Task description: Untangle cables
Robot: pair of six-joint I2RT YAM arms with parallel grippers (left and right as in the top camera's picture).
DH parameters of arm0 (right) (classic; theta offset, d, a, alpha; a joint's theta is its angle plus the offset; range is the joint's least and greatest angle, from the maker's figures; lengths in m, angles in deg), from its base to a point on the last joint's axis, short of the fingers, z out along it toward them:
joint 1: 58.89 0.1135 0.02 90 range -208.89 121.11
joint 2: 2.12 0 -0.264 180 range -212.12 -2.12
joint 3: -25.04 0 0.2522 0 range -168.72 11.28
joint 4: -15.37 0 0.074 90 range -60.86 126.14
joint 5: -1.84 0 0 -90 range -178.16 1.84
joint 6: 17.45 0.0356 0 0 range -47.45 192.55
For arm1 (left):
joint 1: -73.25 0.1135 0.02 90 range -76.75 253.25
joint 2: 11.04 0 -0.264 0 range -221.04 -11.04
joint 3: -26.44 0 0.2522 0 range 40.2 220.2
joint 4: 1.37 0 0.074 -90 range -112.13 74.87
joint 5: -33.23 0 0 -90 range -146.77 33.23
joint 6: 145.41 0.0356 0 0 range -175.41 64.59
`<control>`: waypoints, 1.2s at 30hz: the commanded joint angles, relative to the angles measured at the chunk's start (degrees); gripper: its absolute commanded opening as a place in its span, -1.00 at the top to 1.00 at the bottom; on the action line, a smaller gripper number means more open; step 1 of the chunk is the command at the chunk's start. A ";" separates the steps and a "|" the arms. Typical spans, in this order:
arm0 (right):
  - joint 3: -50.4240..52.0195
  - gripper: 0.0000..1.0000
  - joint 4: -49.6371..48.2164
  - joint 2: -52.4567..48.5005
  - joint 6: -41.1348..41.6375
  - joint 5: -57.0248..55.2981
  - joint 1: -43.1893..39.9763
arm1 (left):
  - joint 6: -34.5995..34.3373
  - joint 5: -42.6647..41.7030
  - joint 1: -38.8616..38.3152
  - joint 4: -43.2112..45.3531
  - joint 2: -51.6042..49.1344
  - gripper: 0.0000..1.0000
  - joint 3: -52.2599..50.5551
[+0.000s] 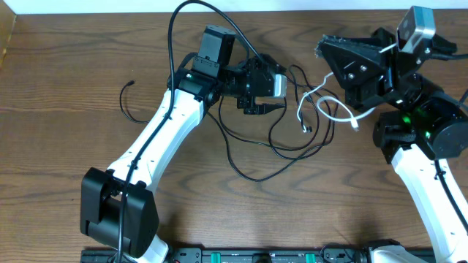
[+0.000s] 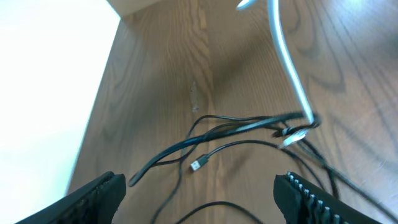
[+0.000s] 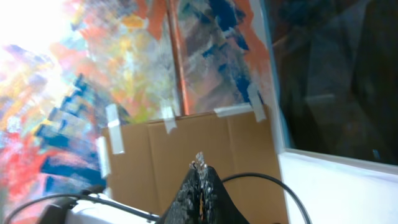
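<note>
- Arms: two. The left gripper (image 2: 202, 200) hangs well above the table (image 1: 58, 146), fingers (image 2: 93, 198) spread wide with nothing between them.
- The right gripper (image 3: 199, 171) is clenched tight and tilted up, away from the table. Whether a strand is pinched in it cannot be told.
- White cable (image 2: 283, 56): one. It rises steeply from the knot and out of the top of the left wrist view. From overhead, its loops lie between the two arms.
- Black cables (image 2: 249, 124): at least two strands cross in the tangle; an exact count is not possible. They lie right of the left gripper and run wide loops toward the front edge.
- One loose plug (image 2: 198, 165) lies on the wood, just ahead of the open fingers.
- One more thin black strand (image 1: 129, 98) shows alone, left of the left arm.
- The left arm's wrist covers part of the tangle from overhead.
- Behind the right gripper: a taped cardboard box (image 3: 186, 143) and a colourful painting (image 3: 93, 74).
</note>
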 commanded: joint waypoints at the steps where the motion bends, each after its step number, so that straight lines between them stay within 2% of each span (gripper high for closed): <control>1: -1.44 0.98 -2.51 0.76 7.17 -4.55 0.52 | 5.97 -1.16 -0.90 -0.15 0.02 -0.61 0.00; 9: -1.44 0.98 -4.22 0.76 6.95 -6.62 5.53 | 7.56 -1.09 -5.35 -0.15 -2.86 -0.61 -0.09; 10: -1.44 0.98 -4.24 0.76 6.95 -6.62 5.53 | 7.87 -0.90 -5.57 -0.17 -3.32 -0.53 -0.09; 11: -1.44 0.98 -4.22 0.76 6.95 -6.60 5.44 | 8.07 -0.90 -5.64 -0.13 -3.52 -0.39 -0.09; 13: -1.44 0.98 -4.22 0.76 6.95 -6.49 5.31 | 8.31 -0.90 -5.55 -0.17 -3.61 0.16 -0.09; 15: -1.44 0.98 -4.22 0.76 6.91 -6.51 5.31 | 8.31 -0.90 -5.46 -0.46 -3.61 0.51 -0.09; 16: -1.44 0.98 -4.24 0.76 6.82 -6.54 5.31 | 8.28 -0.90 -5.46 -0.66 -3.61 0.78 -0.09; 17: -1.44 0.98 -4.22 0.76 5.55 -6.56 5.31 | 8.26 0.46 -5.44 -1.09 -3.61 0.85 -0.11; 22: -1.44 0.98 -4.20 0.76 5.42 -6.95 2.99 | 7.30 11.41 -4.63 -3.02 -3.54 0.85 -0.09; 28: -1.44 0.98 -3.98 0.76 5.49 -7.52 -2.73 | -8.13 27.61 0.50 -2.97 -3.48 0.85 -0.09; 31: -1.44 0.98 -3.50 0.76 5.42 -8.79 -8.02 | -18.08 36.02 6.32 -2.99 -3.48 0.85 -0.09; 34: -1.44 0.98 -0.35 0.76 4.94 -9.92 -12.04 | -25.07 36.02 10.58 -2.95 -3.48 0.85 -0.09; 36: -1.44 0.98 7.04 0.76 -1.18 -9.94 -15.96 | -29.77 32.26 13.40 -3.21 -3.48 0.85 -0.09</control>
